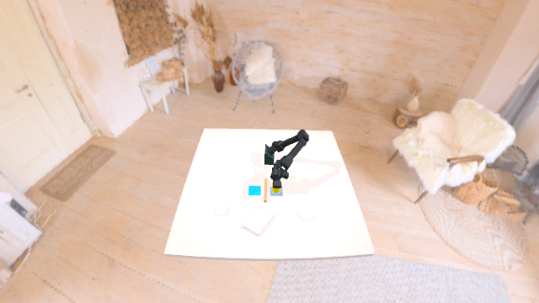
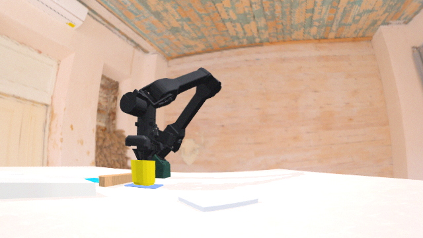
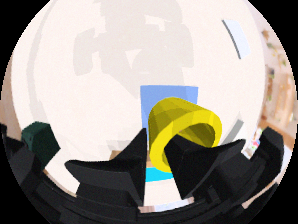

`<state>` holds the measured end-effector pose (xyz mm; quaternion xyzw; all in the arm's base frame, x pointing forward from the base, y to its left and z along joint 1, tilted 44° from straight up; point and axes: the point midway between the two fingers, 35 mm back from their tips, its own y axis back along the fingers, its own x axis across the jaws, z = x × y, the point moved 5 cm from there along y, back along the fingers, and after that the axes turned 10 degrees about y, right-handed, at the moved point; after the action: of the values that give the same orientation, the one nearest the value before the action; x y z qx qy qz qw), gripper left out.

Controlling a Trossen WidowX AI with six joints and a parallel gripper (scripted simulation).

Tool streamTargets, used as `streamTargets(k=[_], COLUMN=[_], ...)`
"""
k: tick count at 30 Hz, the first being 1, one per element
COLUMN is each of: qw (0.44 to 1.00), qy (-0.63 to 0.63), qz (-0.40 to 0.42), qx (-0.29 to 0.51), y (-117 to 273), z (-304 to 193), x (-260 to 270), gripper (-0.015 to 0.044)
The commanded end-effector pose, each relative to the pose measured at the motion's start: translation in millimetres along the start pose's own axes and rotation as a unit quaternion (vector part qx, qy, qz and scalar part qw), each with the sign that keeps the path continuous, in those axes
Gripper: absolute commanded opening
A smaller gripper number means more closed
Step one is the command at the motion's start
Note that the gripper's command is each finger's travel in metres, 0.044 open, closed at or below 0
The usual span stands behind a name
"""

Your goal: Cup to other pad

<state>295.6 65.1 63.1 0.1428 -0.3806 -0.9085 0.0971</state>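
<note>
Fingers are narrowed onto one side of the yellow cup (image 3: 182, 119), clamped on its wall. In the wrist view, reading from the left, the left black finger lies outside the cup against the rim's left edge. The yellow wall comes next, and the right finger's tip reaches into the cup's mouth from lower centre. That finger covers most of the opening, so what is inside the cup cannot be made out. Behind the cup, toward upper centre, a pale blue pad (image 3: 166, 94) shows, and a sliver of brighter cyan peeks out low between the two fingers.

In the exterior view, from the left edge inward, a cyan pad (image 2: 92, 180) lies flat on the white counter (image 2: 297, 205). A wooden bar (image 2: 114, 179) lies just beside it. Then comes the cup (image 2: 143, 172), upright with its base on the blue pad (image 2: 144, 186), the black fingers coming down on its rim from above. A dark green block (image 2: 162, 168) sits just behind and right of the cup, and a thin white slab (image 2: 218, 200) lies further right and nearer the camera.

From the top view the same order holds: cyan pad (image 1: 254, 190), wooden bar (image 1: 265, 189), then the cup (image 1: 276, 190) under the arm's end, near the frame's centre
</note>
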Motion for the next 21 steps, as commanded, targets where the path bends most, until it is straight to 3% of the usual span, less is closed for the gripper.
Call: streamTargets(k=[1,7,21], qw=[1.0,1.0,1.0], qy=[0.0,0.0,-0.002], qz=[0.0,0.0,0.001], qx=[0.0,0.0,0.0], y=[0.1,0.1,41.7], z=[0.1,0.1,-1.5], x=[0.0,0.0,-0.8], gripper=[0.0046,0.0,0.0])
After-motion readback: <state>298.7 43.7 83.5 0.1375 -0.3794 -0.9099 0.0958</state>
